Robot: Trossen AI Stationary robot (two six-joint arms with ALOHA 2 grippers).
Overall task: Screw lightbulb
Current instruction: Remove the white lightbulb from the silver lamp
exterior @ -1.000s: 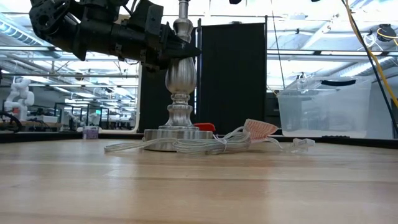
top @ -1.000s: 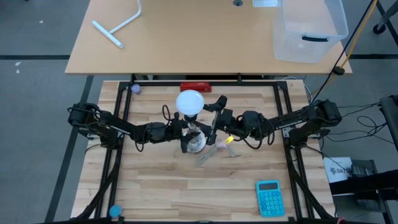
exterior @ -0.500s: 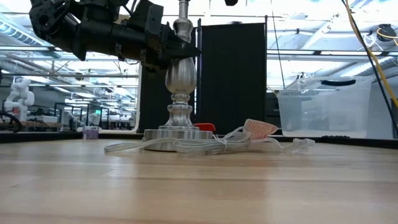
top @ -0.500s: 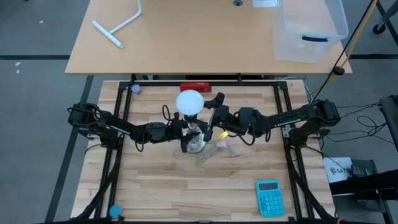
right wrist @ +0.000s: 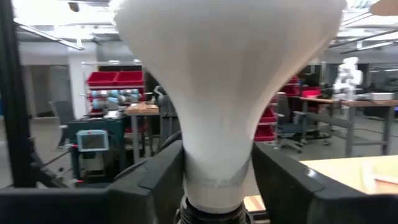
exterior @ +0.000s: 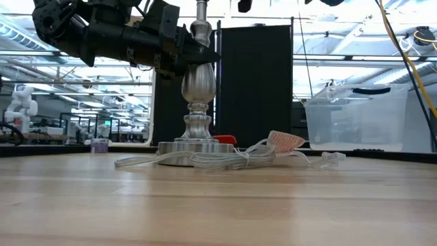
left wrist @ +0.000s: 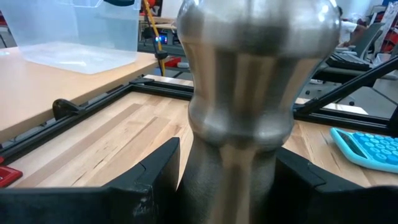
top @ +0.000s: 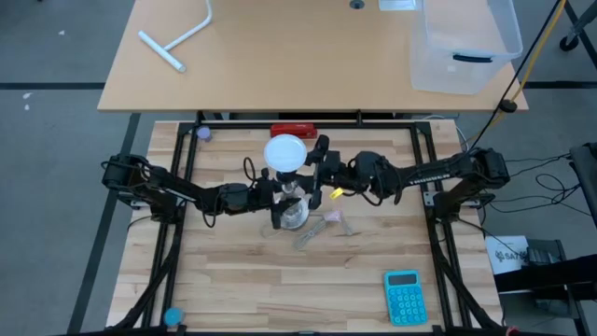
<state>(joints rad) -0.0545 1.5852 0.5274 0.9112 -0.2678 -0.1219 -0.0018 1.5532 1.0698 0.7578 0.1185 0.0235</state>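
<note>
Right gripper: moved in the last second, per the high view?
Yes. The right gripper has slid left across the table toward the lightbulb; the gap to the bulb has closed, and its fingers now flank the bulb's neck.

The right hand [top: 317,164] has moved in around the lightbulb [top: 285,153].

White mushroom-shaped lightbulb [top: 285,153] standing upright, dome up, narrow neck [right wrist: 219,168] pointing down into dark socket. Sitting mid-table toward far edge, appearing as round white disc from above.
</note>
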